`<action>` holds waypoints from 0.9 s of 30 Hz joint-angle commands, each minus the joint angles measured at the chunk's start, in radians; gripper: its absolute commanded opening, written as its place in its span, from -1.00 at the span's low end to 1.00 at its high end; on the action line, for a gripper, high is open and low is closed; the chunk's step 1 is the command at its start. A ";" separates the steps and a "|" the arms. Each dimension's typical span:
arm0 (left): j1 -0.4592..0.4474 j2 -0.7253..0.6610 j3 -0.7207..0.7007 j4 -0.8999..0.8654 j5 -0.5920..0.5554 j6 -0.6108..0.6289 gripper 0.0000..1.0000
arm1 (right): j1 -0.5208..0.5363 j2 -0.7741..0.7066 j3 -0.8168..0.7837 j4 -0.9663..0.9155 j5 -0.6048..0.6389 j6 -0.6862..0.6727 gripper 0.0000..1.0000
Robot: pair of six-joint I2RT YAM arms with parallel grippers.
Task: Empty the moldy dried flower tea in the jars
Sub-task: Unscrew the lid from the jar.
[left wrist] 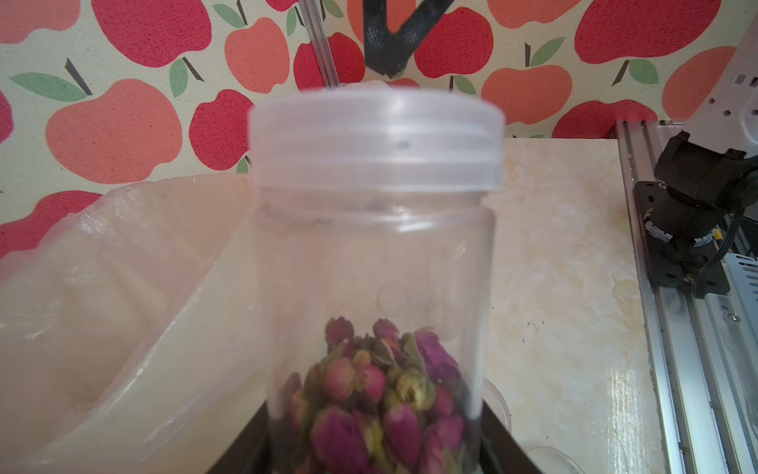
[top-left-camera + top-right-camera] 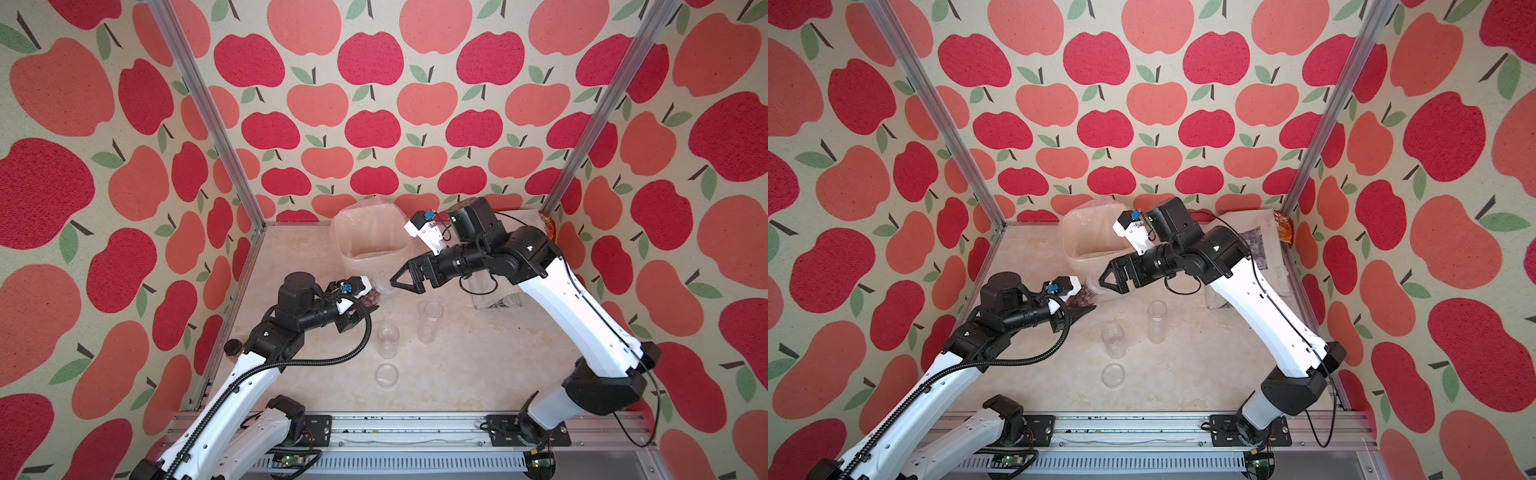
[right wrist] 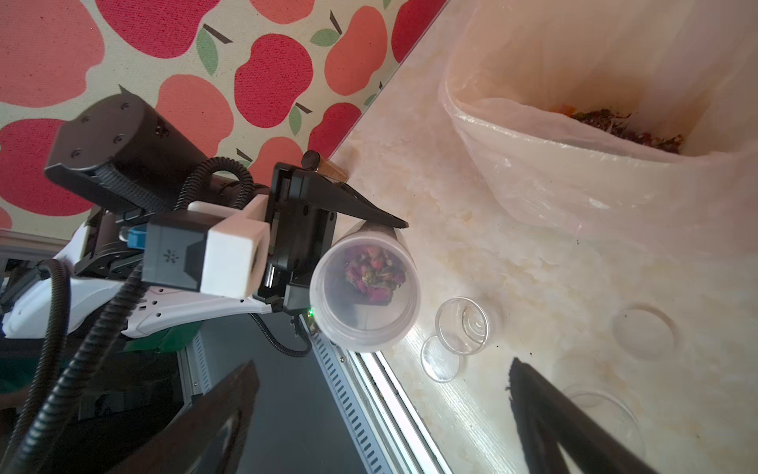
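Note:
My left gripper is shut on a clear jar lying tilted above the table, its round lid still on. Pink and purple dried flower tea fills the jar's base between the black fingers; the same jar shows end-on in the right wrist view. My right gripper stands open just in front of the lid, apart from it, its jaws spread wide with nothing between them. Two empty jars stand upright on the table in both top views, with a loose lid nearer the front.
The cream waste bin with a plastic liner stands at the back, just behind the held jar; dark tea bits lie inside it. A printed cloth and an orange packet sit back right. A small dark-capped vial lies by the left wall.

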 commanded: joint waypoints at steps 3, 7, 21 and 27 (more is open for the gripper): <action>-0.016 -0.011 -0.004 0.026 -0.028 0.014 -0.90 | 0.022 0.042 0.002 0.037 -0.038 0.075 0.98; -0.024 -0.009 -0.004 0.021 -0.037 0.016 -0.90 | 0.031 0.076 0.020 0.043 -0.045 0.075 0.95; -0.034 -0.004 -0.001 -0.002 -0.028 0.021 -0.91 | 0.052 0.137 0.076 0.003 -0.066 -0.048 -0.10; -0.031 0.016 0.022 -0.095 0.143 0.020 -0.91 | 0.058 0.203 0.239 -0.177 -0.011 -0.446 -0.26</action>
